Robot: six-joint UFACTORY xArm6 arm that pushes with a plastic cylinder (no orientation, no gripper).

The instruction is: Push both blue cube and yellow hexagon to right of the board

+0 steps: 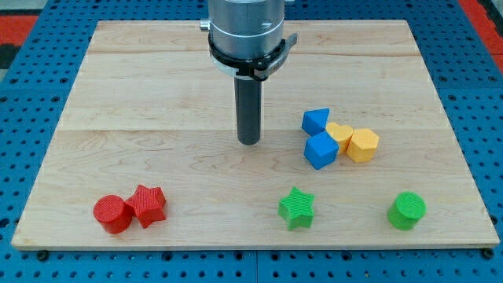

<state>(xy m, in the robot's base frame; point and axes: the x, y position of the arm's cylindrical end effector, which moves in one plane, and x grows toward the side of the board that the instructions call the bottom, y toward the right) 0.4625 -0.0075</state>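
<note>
Camera view: one wooden board on a blue pegged table, with my rod standing upright near the board's middle.
Tip state: my tip is a bare rod end with nothing to open or close; it rests on the wood and touches no block.
Blue cube: the blue cube lies to the view's right of my tip and slightly lower, with a bare strip of board between them.
Yellow hexagon: the yellow hexagon sits further to the view's right, behind the cube as seen from my tip.
Cluster: a yellow heart is wedged between cube and hexagon, and a second blue block (its shape reads as a wedge or triangle, hard to be sure) sits just above the cube; all four look packed together.
Key relation: tip, cube and hexagon fall nearly on one left-to-right line, so a rightward push at the cube's left face would likely carry the hexagon along.
Risk: I judge the heart may be dragged too, or the hexagon may slip off line.
Other blocks: red cylinder, red star, green star and green cylinder lie along the view's bottom, well apart from the path.
</note>
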